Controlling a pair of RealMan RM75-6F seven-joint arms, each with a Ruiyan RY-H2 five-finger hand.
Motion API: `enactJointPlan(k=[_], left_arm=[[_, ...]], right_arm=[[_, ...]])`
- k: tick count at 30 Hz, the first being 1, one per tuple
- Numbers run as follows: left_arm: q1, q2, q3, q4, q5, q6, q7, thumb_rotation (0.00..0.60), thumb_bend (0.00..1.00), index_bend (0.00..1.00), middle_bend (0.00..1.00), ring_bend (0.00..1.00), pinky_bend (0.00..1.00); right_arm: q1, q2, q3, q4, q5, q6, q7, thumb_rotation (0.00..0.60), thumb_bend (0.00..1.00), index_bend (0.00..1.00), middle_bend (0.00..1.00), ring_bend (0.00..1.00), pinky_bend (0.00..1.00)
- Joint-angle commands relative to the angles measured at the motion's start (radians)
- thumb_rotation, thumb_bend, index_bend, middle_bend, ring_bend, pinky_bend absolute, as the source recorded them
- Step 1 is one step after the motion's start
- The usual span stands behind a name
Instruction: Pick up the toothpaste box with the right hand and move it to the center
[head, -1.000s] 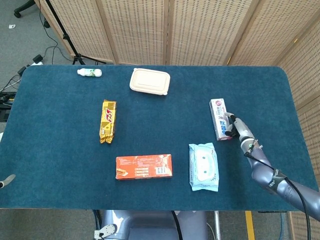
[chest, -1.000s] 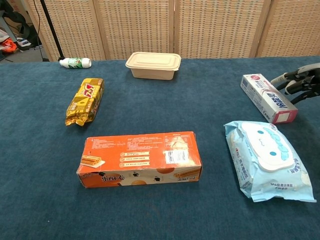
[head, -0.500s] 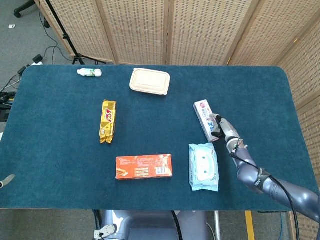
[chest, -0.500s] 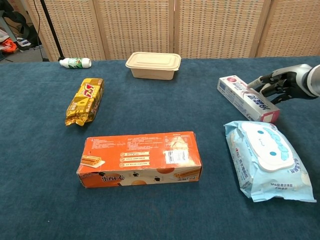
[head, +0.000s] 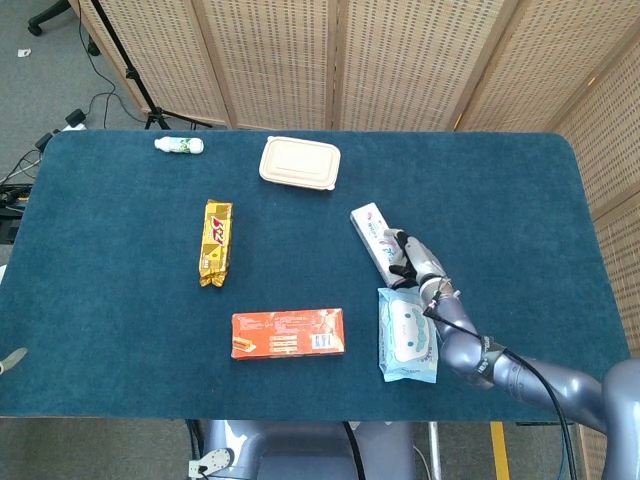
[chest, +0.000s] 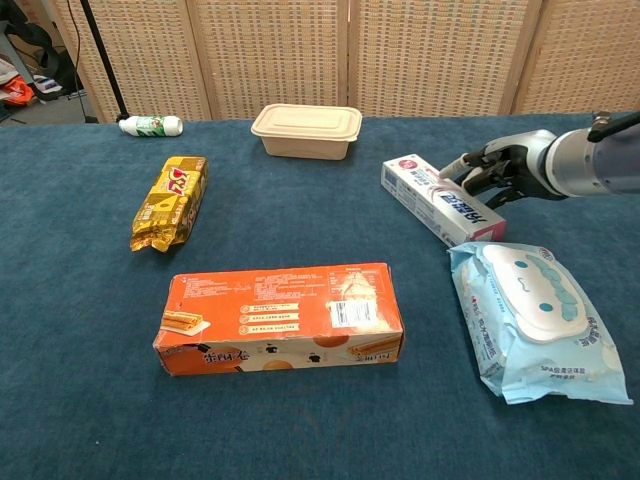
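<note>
The long white cardboard toothpaste box (head: 377, 240) is grasped by the right hand (head: 408, 261) right of the blue table's (head: 120, 300) middle. Its red end face (chest: 480, 230) is shown only in the chest view. Only a fingertip of the left hand is seen.

Right arm (chest: 600, 160) cut off at frame edge; toothpaste box (chest: 440, 200) print unreadable.

— Where is the right hand (head: 412, 262)?
— At the end of the right arm (head: 520, 376), which reaches in from the lower right. Its dark fingers (chest: 478, 174) curl around the toothpaste box (chest: 440, 200).
— And the left?
— Only a fingertip is visible, at the left edge.
</note>
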Motion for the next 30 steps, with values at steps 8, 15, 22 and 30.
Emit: enactJointPlan(k=[8,15,22,30], left_arm=[[0.000,0.005,0.004,0.008,0.012,0.002,-0.024,0.600,0.00,0.00,0.00,0.00,0.00],[-0.002,0.009,0.005,0.014,0.013,-0.002,-0.040,0.600,0.00,0.00,0.00,0.00,0.00],[-0.006,0.015,0.002,0.018,0.006,-0.009,-0.066,0.600,0.00,0.00,0.00,0.00,0.00],[-0.007,0.019,0.007,0.016,0.022,-0.005,-0.079,0.600,0.00,0.00,0.00,0.00,0.00]], right_arm=[[0.051,-0.064,0.012,-0.003,0.041,0.052,-0.053,0.600,1.00,0.13,0.11,0.00,0.20],[0.094,-0.118,0.037,0.017,0.082,0.081,-0.090,0.600,1.00,0.13,0.12,0.00,0.20],[0.139,-0.161,0.079,0.003,0.103,0.130,-0.136,0.600,1.00,0.13,0.12,0.00,0.20],[0.164,-0.204,0.100,-0.023,0.126,0.179,-0.191,0.600,1.00,0.13,0.12,0.00,0.20]])
